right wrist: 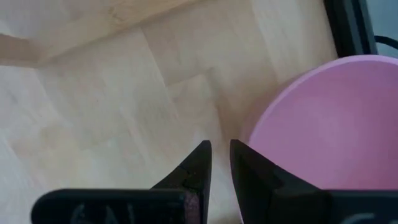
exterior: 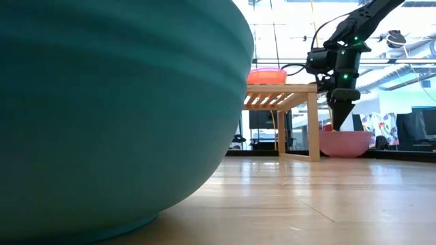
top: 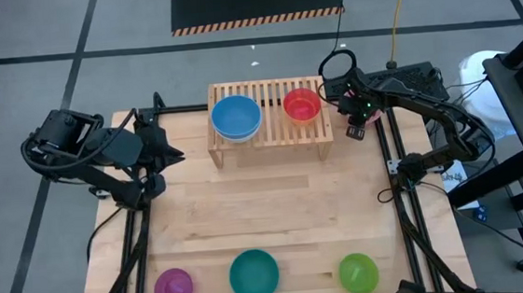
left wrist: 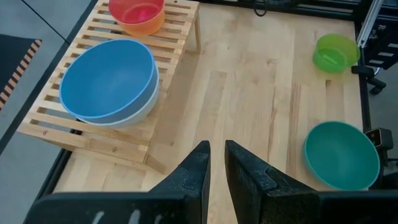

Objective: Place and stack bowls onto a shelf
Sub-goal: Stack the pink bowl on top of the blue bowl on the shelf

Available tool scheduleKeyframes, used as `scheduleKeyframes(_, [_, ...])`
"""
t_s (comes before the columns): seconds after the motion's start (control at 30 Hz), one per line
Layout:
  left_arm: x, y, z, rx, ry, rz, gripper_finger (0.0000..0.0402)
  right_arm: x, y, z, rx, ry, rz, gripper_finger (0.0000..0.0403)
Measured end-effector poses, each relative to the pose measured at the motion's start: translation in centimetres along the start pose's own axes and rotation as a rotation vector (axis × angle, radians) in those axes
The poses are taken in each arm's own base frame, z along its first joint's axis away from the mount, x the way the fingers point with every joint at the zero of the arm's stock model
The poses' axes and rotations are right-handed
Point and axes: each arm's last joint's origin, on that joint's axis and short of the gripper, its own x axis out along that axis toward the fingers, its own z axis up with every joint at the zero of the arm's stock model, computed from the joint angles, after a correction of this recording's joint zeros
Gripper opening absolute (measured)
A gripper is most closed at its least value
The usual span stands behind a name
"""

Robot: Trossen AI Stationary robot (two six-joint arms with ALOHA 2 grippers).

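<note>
Fingers of right gripper (right wrist: 221, 163) narrowly parted, empty, beside pink bowl (right wrist: 329, 124) at shelf's (top: 270, 136) right end | left gripper (left wrist: 214, 165) likewise, waiting at surface's left edge | blue-on-white stack (top: 236, 118), red bowl (top: 301, 104) shelved | purple (top: 173, 287), teal (top: 254, 274), green (top: 358, 273) remain at near edge.

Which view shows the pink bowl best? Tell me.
Low view: the pink bowl sits on the table beside the shelf, nearly whole. Right wrist view crops it. In the high view the right arm hides it; the left wrist view misses it.
</note>
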Motion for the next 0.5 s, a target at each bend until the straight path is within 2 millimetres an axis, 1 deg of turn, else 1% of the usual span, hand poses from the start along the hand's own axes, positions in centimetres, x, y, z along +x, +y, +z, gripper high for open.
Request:
scheduleKeyframes(0.3, [0.0,0.0,0.0,0.000,0.000,0.000,0.0056,0.0,-0.9,-0.6,0.055,0.015,-0.033,0.0051])
scheduleKeyframes(0.5, [0.0,0.0,0.0,0.000,0.000,0.000,0.0056,0.0,-1.2,-0.9,0.092,0.008,0.008,0.0051])
